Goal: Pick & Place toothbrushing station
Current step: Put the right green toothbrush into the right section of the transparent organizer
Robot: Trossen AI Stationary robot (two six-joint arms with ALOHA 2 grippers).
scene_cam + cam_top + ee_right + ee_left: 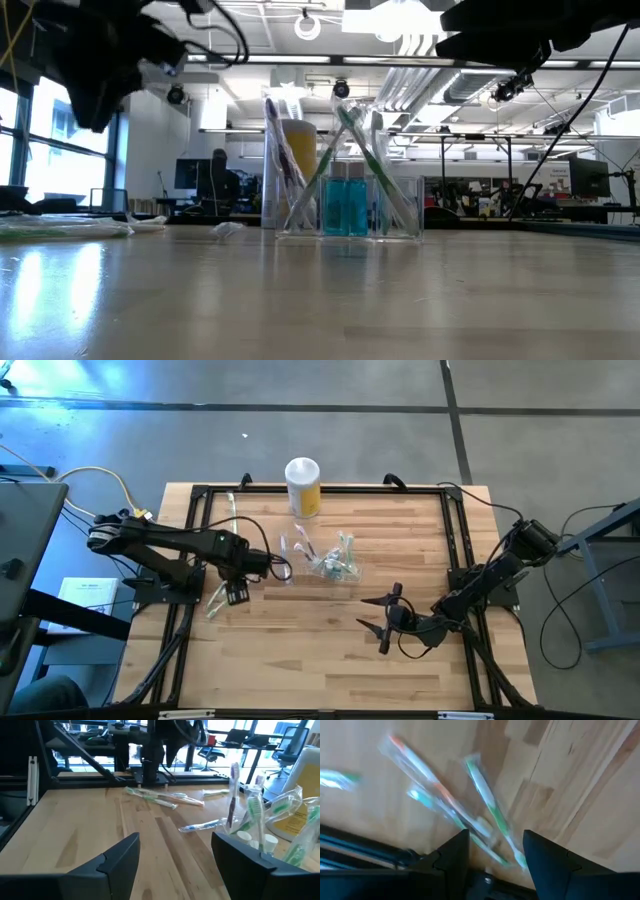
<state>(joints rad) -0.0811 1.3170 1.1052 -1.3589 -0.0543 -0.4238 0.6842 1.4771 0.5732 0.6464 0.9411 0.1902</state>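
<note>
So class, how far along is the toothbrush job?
Done: several brushes stand in the clear holder.
In hand: nothing; the open left gripper hovers over loose wrapped brushes. The open right gripper waits.
Left: those brushes and one beside the holder.

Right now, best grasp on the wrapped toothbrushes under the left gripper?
Take a green wrapped toothbrush mid-handle, from straight above. It lies flat on the table, so the left gripper, open over it, should probably close across the slim shaft, clear of its overlapping neighbours.

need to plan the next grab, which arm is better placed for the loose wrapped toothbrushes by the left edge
Left. The left gripper hangs open right over the loose toothbrushes; the right gripper waits open across the table, beyond the clear holder.
</note>
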